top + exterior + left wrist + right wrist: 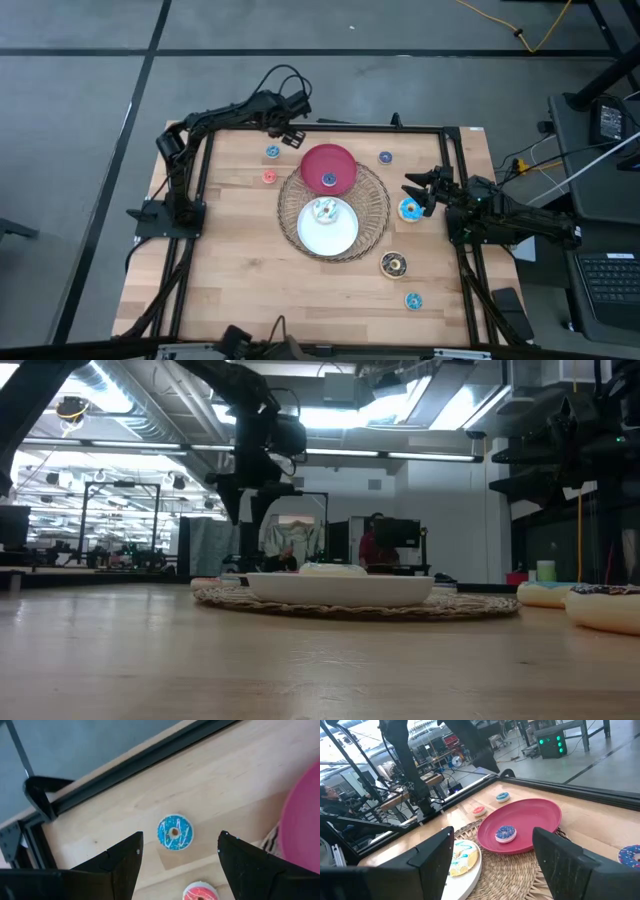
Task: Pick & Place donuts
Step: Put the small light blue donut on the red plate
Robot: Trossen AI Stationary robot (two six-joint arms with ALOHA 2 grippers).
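Small ring donuts lie about the wooden table. A blue donut (175, 832) and an orange-pink donut (200, 894) lie flat near the far left. My left gripper (292, 133) hangs open above the blue one, pointing steeply down, its fingers (125, 862) clear of it on either side. Another blue donut (505, 833) lies on the red plate (345, 160). A white donut (323, 209) with blue stripes lies on the white plate (335, 235). Both plates rest on the wicker tray (375, 205). My right gripper (494, 840) waits open and level at the table's right edge.
More donuts lie on the table's right half: a blue one (385, 157) at the far side, a blue one (409, 209) by my right gripper, a dark brown one (393, 263) and a blue one (413, 299) nearer. A black frame rail (150, 762) runs along the far edge.
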